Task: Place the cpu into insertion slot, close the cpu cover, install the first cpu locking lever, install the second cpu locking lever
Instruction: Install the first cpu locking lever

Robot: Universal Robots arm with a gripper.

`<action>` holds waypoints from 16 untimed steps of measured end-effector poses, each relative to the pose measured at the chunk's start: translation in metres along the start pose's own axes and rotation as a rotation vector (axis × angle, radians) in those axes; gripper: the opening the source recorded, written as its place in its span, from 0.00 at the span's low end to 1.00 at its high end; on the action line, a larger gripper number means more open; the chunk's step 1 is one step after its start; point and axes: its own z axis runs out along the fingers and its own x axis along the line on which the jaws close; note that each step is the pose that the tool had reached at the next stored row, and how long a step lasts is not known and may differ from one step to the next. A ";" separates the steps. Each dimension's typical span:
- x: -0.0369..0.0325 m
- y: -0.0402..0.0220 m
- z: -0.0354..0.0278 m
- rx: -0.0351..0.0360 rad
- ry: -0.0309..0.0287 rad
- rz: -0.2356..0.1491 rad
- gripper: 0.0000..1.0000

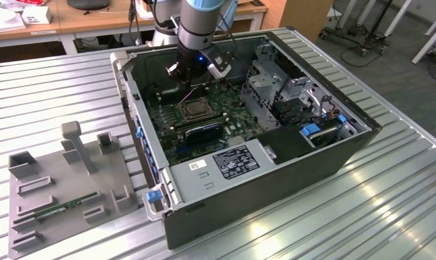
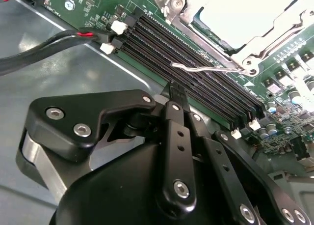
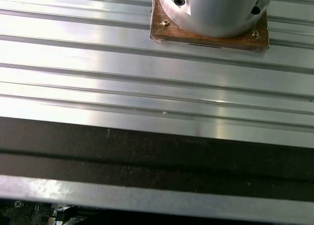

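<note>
The open computer case (image 1: 276,162) lies on its side with the green motherboard (image 1: 225,100) facing up. The insertion slot (image 1: 192,111) sits mid-board. In the second wrist view the cpu (image 2: 230,14) shows its pale top inside the slot, with the cpu cover (image 2: 289,26) lying flat over it. A thin silver locking lever (image 2: 206,67) stretches along the socket's edge above the black memory slots (image 2: 196,72). My gripper (image 1: 189,78) (image 2: 177,90) hovers over the board just beyond the socket, its fingers together, holding nothing.
A grey fixture tray (image 1: 66,184) on the exterior view's left carries a green memory stick (image 1: 66,208). Black and red cables (image 2: 59,43) run beside the memory slots. The drive cage (image 1: 276,86) rises at the socket's right. The first wrist view has the ribbed metal table (image 3: 122,82).
</note>
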 end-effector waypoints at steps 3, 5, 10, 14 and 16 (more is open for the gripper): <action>0.0006 -0.0003 -0.0001 0.0006 -0.0002 0.000 0.11; 0.0007 -0.0003 -0.0001 0.0012 -0.0001 0.000 0.11; 0.0006 0.0004 -0.0023 0.0016 -0.0001 0.000 0.11; 0.0006 0.0007 -0.0045 0.0015 -0.0002 0.000 0.11; 0.0006 -0.0003 -0.0051 0.0016 -0.0001 0.000 0.11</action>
